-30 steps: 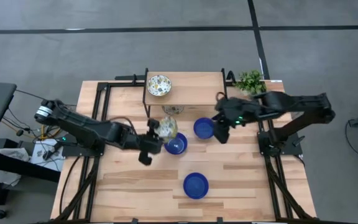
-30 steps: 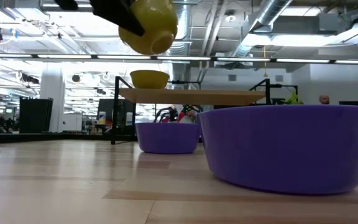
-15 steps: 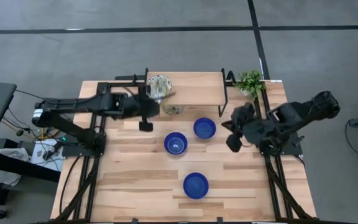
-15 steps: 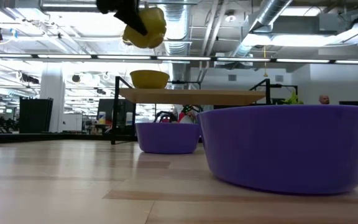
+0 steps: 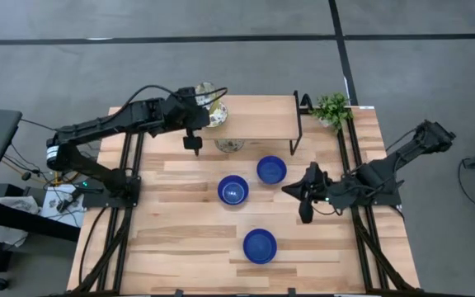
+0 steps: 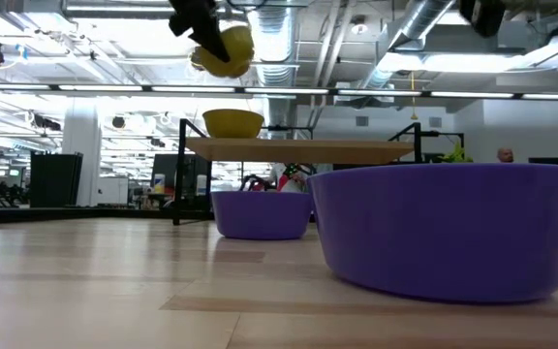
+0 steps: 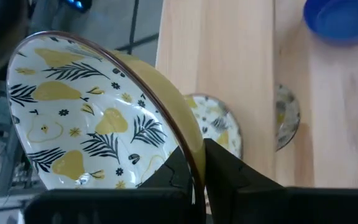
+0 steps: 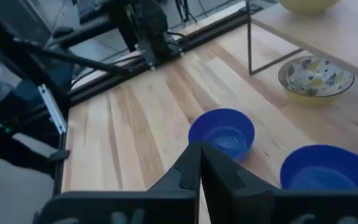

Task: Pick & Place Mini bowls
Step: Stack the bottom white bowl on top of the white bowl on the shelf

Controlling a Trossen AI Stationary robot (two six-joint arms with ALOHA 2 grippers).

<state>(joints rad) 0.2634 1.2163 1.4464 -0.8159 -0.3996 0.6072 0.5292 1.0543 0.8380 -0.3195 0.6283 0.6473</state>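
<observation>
My left gripper [image 7: 197, 167] is shut on a mini bowl [image 7: 92, 124], white inside with yellow pears and yellow outside. It hangs over the left end of the raised wooden shelf [image 5: 258, 120]. A second patterned bowl [image 6: 232, 123] stands on its base on the shelf below it. A third [image 5: 229, 145] stands on the table under the shelf. Three blue bowls [image 5: 232, 190], [image 5: 271, 170], [image 5: 260, 246] stand on the table. My right gripper [image 5: 305, 208] is shut and empty, above the table to the right of the blue bowls. My left gripper pinches the bowl's rim [image 7: 193, 163], one finger inside [image 7: 174, 174] and one on the yellow outer wall [image 7: 229, 171]. The fingers slant down from the table's left side. The bowl is tilted steeply and hangs clear above the shelf [image 6: 298, 150].
A small green potted plant [image 5: 332, 107] stands at the far right corner beside the shelf's right leg [image 5: 297, 124]. Black frame rails run along both side edges of the table [image 5: 180, 239]. Bare wood lies at the near left.
My left gripper has carried the patterned bowl from above the middle blue bowl up and toward the far left, over the shelf's left end, keeping it tilted. My right gripper has drawn back from the far blue bowl toward the near edge, and has sunk.
</observation>
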